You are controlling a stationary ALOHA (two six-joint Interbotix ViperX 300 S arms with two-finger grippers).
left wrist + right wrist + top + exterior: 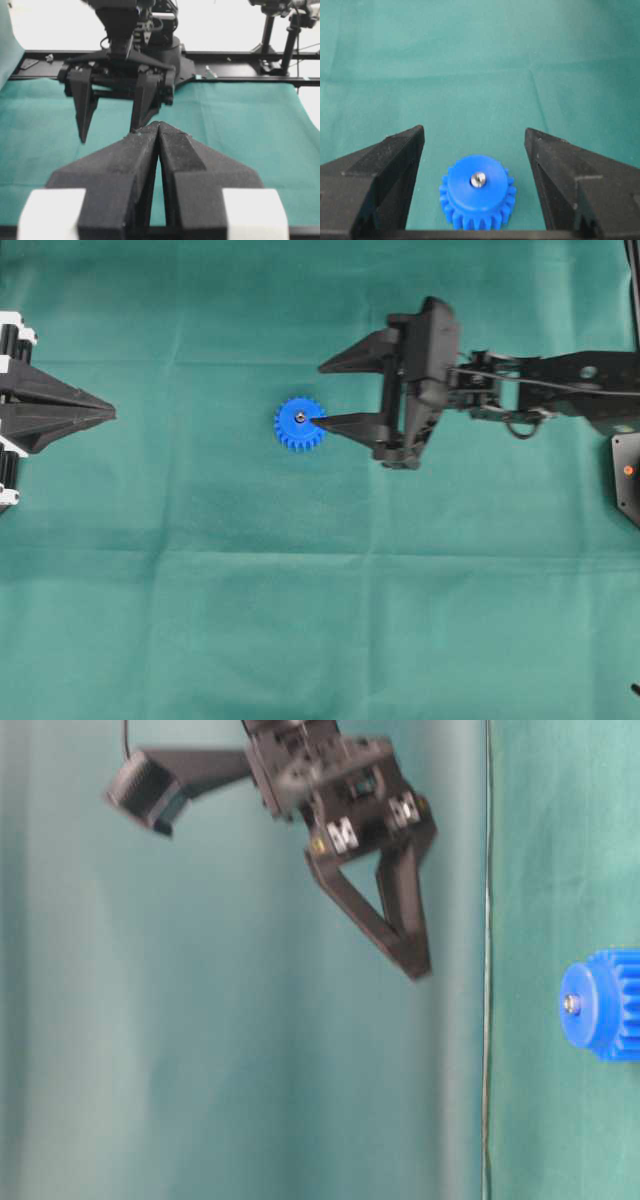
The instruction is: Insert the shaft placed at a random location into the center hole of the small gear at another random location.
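Note:
The small blue gear (300, 424) lies flat on the green cloth, hub up. The shaft (478, 179) stands in the gear's center hole, with only its shiny end showing above the hub. The gear (477, 197) sits between and below my right gripper's spread fingers. My right gripper (317, 395) is open and empty, raised above the cloth (418, 968), one fingertip over the gear's right edge. My left gripper (112, 415) is shut and empty at the far left, pointing at the gear; its closed tips (158, 125) hide the gear in the left wrist view.
The green cloth (300, 620) covers the table, with faint creases. A black frame rail (240, 54) and camera stands (267, 30) run along the far side behind the right arm. A black mount (627, 475) sits at the right edge.

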